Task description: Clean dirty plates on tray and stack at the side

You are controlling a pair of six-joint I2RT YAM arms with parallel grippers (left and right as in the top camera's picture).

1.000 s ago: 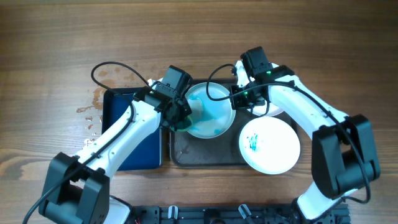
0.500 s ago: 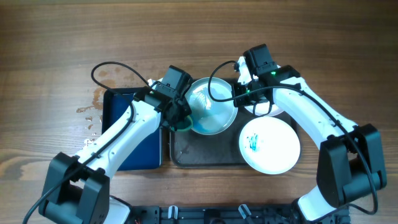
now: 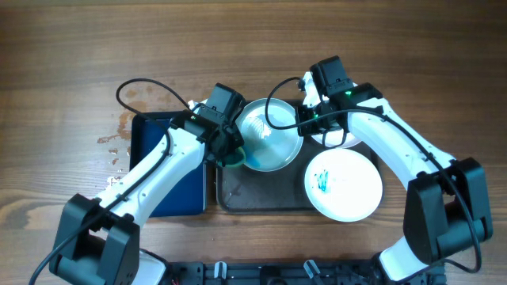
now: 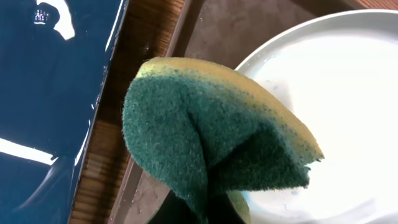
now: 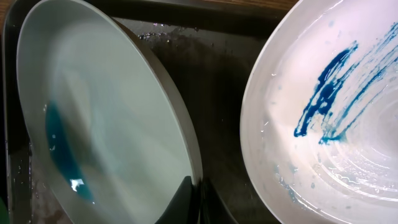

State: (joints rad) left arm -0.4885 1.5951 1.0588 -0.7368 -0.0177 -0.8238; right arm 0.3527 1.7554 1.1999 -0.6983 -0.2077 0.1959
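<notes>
- Green-and-yellow sponge (image 4: 211,143) is sitting folded in the left fingers (image 3: 230,153), which are clamping shut on it just beside the left rim of the pale blue plate (image 3: 269,136).
- On the opposite side, the right fingers (image 5: 193,193) are pinching that plate's rim in a narrow grip and tilting it above the tray (image 3: 253,199). Blue residue is pooling along one edge of the plate.
- Step in hand, as judged: wiping the tilted plate. For a clean wipe, the sponge face should be pressing flat on the inner surface and sweeping toward the pooled residue, so that runoff is draining onto the tray and not onto the worktop (image 3: 79,47).
- The right grip should be bracing firmly against the sponge's push, as a wet rim is likely to be slippery.
- A second plate (image 3: 344,184), bearing teal scribbles, is lying at the tray's right front, awaiting cleaning. A third plate (image 3: 339,142) is showing partly under the right arm.
</notes>
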